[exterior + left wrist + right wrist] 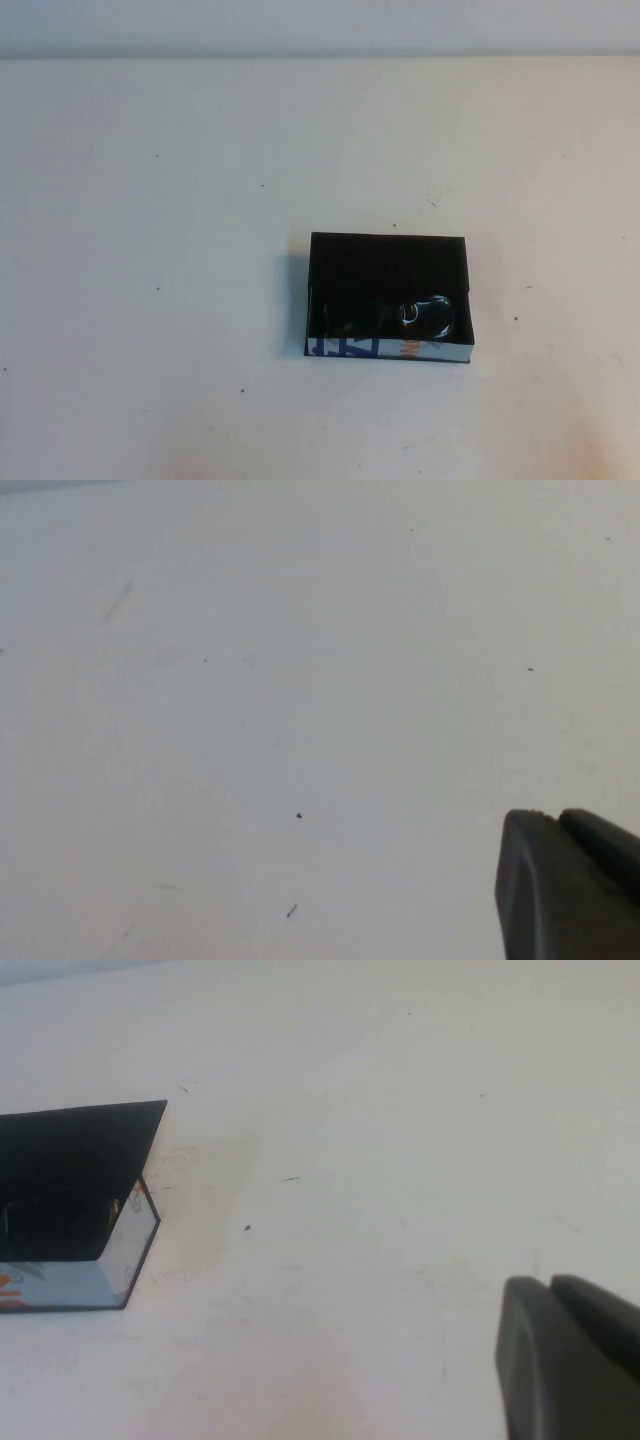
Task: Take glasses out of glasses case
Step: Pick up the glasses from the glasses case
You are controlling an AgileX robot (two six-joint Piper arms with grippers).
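Note:
The glasses case is a shallow black open box with a white, blue and orange printed front strip, lying right of the table's middle. The glasses lie inside it, dark against the black interior, with one lens glinting near the front right corner. In the right wrist view one corner of the case shows, and its dark inside hides the glasses. My right gripper is shut and empty over bare table, well clear of the case. My left gripper is shut and empty over bare table. Neither gripper shows in the high view.
The white table carries only small dark specks and faint scuffs. Its far edge meets a pale wall at the top of the high view.

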